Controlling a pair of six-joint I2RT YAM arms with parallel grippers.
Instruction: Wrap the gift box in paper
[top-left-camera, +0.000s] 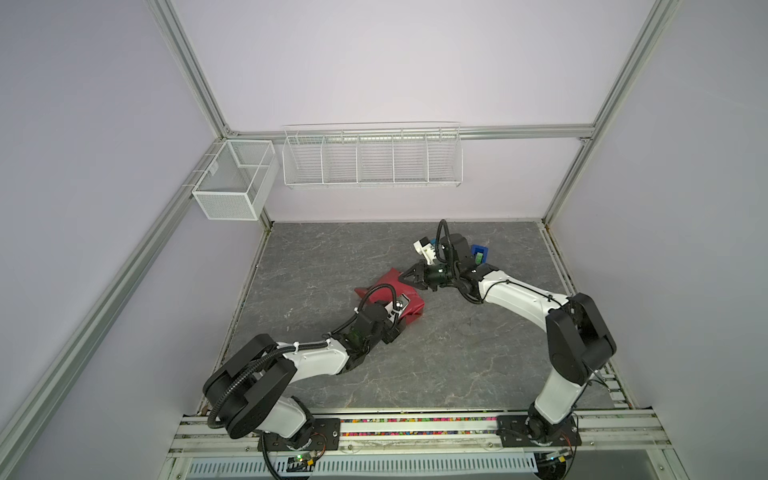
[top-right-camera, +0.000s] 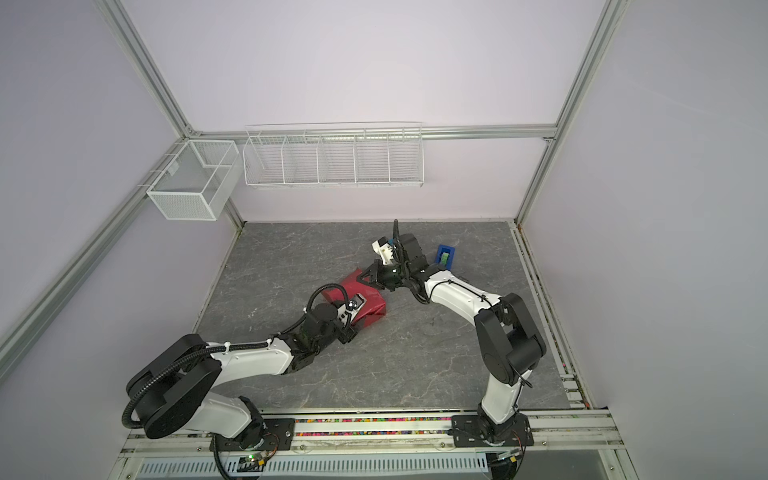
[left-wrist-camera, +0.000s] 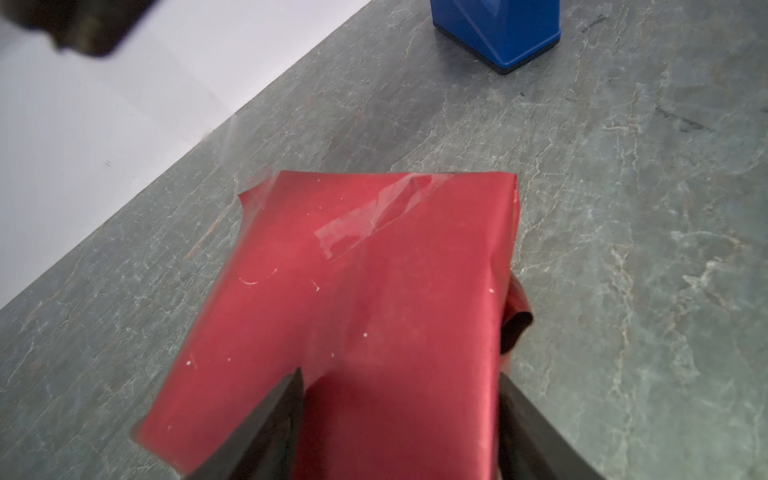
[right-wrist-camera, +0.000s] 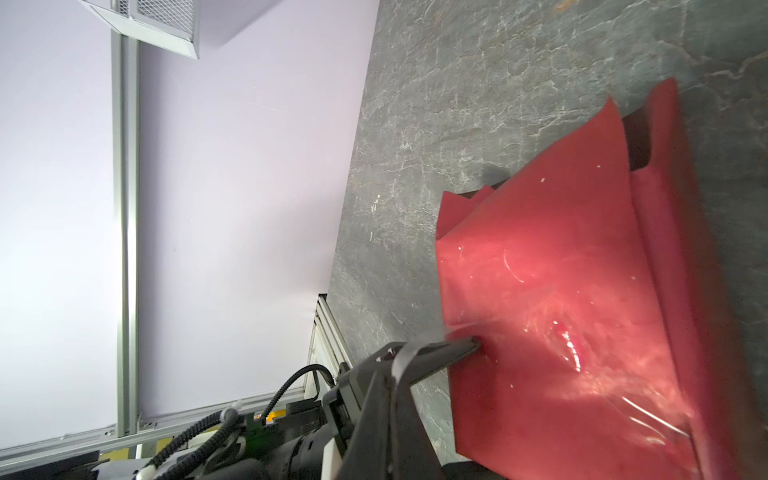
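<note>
Our gift box sits hidden inside the red-maroon, slightly shiny wrapping paper (left-wrist-camera: 374, 316), which lies mid-counter on the grey marbled counter (left-wrist-camera: 623, 208), well apart from the bright-blue plastic tape dispenser (left-wrist-camera: 494, 33).

Our left gripper (left-wrist-camera: 401, 374) stands wide with the wrapped parcel between its fingers. Each finger touches the paper, so we read this as a clamp on the parcel.

Our right gripper (right-wrist-camera: 476, 344) is pressed together, its tip against the paper. A strand of clear tape clings across it, and we cannot tell whether any is pinched.

A crumpled strip of clear sticky tape (left-wrist-camera: 374, 220) already lies on the top face, so we judge the step to be sealing that seam.

To do it well, we should hold the parcel firm on the left and rub the closed tip lightly along the tape. Light pressure should spare the thin paper from tearing. We should also peel the clinging strand off before lifting away, or it may lift the seam.

The flared paper ends (right-wrist-camera: 590, 166) at one end are not yet folded.
</note>
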